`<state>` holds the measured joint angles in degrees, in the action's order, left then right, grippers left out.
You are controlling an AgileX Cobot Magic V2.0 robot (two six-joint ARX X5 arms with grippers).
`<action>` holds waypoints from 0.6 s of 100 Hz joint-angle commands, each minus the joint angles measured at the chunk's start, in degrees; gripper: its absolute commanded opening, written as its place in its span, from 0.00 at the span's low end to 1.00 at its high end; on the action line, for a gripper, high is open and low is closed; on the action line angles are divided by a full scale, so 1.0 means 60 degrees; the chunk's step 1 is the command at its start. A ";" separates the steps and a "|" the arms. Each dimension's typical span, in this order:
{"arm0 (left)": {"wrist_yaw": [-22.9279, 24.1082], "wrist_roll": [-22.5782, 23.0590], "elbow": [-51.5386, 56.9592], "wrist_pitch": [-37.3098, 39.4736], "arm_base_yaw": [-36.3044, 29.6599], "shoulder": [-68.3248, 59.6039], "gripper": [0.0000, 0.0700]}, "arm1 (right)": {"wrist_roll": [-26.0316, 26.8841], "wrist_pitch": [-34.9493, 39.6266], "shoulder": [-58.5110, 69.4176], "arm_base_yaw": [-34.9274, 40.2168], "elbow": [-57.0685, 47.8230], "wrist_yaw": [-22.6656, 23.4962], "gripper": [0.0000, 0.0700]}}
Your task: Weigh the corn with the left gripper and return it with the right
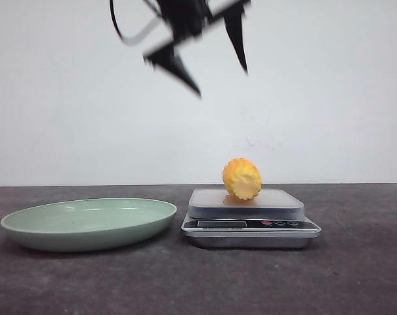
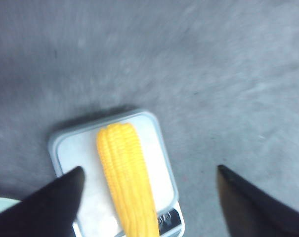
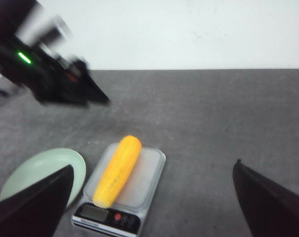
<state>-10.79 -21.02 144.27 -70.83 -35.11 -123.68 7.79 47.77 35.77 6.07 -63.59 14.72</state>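
Our left gripper [image 1: 221, 79] is a black claw with two tapering pointed fingers [image 1: 236, 36]; a black cable [image 1: 119, 29] loops beside it.

1 corn [image 1: 242, 178], 1 scale [image 1: 250, 223], 1 plate [image 1: 86, 224], 2 grippers.

No legible text, label, brand or number is showing in any view; the scale [image 1: 250, 223] is presenting a display window [image 1: 221, 224] whose contents are too small to read.
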 commanded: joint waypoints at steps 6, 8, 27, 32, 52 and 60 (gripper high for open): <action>0.0616 0.1202 0.2779 -0.1457 -0.0291 -0.0157 0.48 | -0.0200 0.0149 0.0219 0.0029 -0.0076 -0.0029 0.93; 0.0783 0.1279 0.3213 -0.1679 -0.0335 -0.0157 0.48 | -0.0197 0.0193 0.0259 0.0029 -0.0076 -0.0029 0.93; 0.1341 0.1235 0.6706 -0.2237 -0.0809 0.0153 0.47 | -0.0200 0.0415 0.0463 0.0029 -0.0076 -0.0022 0.93; 0.1468 0.1217 0.6648 -0.2233 -0.0943 0.0623 0.40 | -0.0200 0.0408 0.0521 0.0029 -0.0076 -0.0015 0.93; 0.1592 0.1610 0.6648 -0.2320 -0.1468 0.2029 0.36 | -0.0204 0.0448 0.0645 0.0029 -0.0058 0.0011 0.93; 0.1632 0.1654 0.6615 -0.2353 -0.1606 0.2656 0.25 | -0.0204 0.0474 0.0645 0.0029 -0.0058 0.0007 0.93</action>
<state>-1.39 -12.53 178.01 -81.73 -43.86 -109.73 7.27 50.76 39.38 6.07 -63.48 14.76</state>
